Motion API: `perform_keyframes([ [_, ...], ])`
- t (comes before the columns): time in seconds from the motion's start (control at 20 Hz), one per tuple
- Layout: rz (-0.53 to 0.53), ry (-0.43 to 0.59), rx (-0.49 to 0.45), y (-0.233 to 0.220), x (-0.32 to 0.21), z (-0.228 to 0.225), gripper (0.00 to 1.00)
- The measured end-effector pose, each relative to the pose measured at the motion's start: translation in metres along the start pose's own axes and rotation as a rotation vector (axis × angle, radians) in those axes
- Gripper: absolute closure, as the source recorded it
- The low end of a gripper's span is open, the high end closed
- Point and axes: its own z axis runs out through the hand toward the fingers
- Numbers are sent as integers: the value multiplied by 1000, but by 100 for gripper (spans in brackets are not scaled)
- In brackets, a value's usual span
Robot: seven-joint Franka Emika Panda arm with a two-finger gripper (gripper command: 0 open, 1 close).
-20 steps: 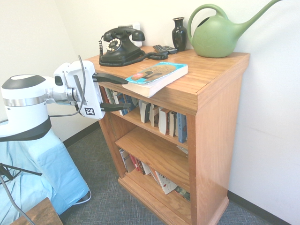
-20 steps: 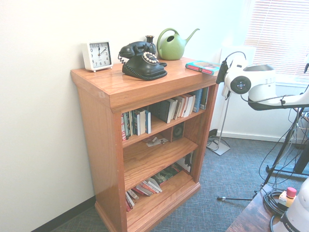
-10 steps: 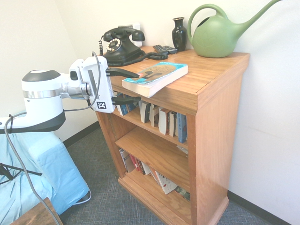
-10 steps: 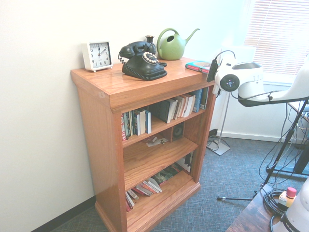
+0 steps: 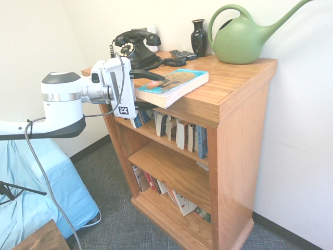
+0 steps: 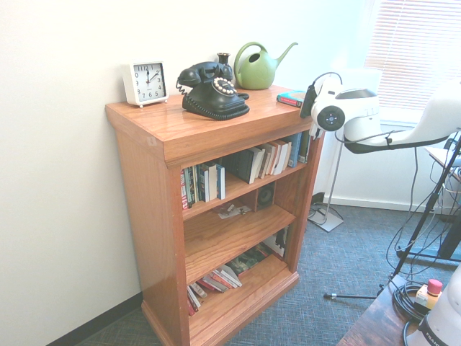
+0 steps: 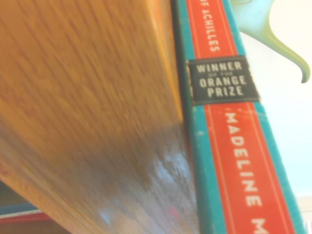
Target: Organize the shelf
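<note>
Tool now nearer, fingers parted around overhanging book

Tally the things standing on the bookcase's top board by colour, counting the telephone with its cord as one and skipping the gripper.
Black: 3, the rotary telephone with coiled cord, the glossy vase and the handheld keypad device
Green: 1, the long-spouted watering can
White: 1, the square-framed clock
Blue-covered: 1, the thick paperback book
Total: 6

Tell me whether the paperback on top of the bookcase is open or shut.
Shut: the paperback lies flat, cover up, its pages pressed together in one even block.
</note>
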Motion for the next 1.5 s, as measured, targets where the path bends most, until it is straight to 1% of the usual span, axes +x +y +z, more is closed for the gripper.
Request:
perform_keyframes([
  [1.2,14,-8,1,1,6,1,100],
  [1.35,48,-20,5,9,11,-3,100],
  [1.5,115,-45,8,29,15,-10,100],
])
